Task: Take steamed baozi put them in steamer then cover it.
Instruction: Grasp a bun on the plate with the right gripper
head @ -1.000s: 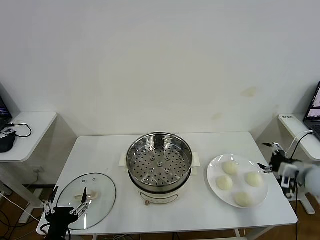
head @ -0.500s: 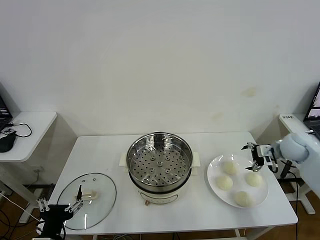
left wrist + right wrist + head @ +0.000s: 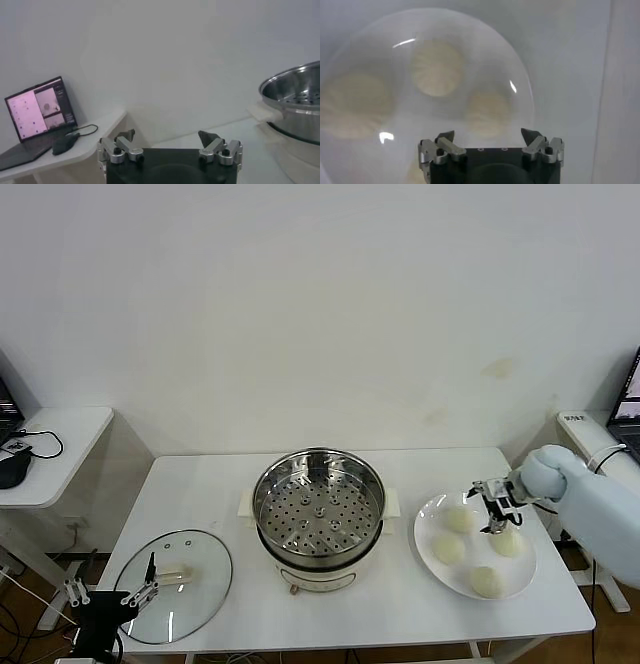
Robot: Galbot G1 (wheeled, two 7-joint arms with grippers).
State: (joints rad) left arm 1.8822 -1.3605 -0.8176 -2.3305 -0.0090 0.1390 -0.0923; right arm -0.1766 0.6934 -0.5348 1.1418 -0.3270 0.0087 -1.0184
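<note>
White table [image 3: 210, 484] in front of a plain wall, seen from the head camera. At its middle, the steamer [image 3: 318, 502]: a shiny steel basket with a holed bottom, empty, sitting on a white pot base with side handles. To the robot's left of it, near the table's front corner, the cover [image 3: 196, 569], a clear glass lid lying flat with its cream handle up. To the robot's right of the steamer, a white plate [image 3: 425, 549] carrying all four buns [image 3: 449, 548], set apart from each other around the plate.

Right gripper [image 3: 491, 506] low over the plate, between the two far buns and just beside the one nearer the table's right edge; fingers spread wide, pinching nothing. From the right wrist camera, both fingertips [image 3: 445, 137] apart with open space between them, the plate [image 3: 520, 75] filling the view below, three buns [image 3: 437, 67] blurred but visible on it.

Left gripper [image 3: 112, 596] off the front corner of the table, just beside the cover's rim, not touching it; fingers spread, holding nothing. From the left wrist camera, fingertips [image 3: 126, 135] wide apart, the steamer [image 3: 295, 95] off to one side, a laptop [image 3: 37, 112] and a mouse [image 3: 64, 144] on a side table [image 3: 97, 132] beyond
</note>
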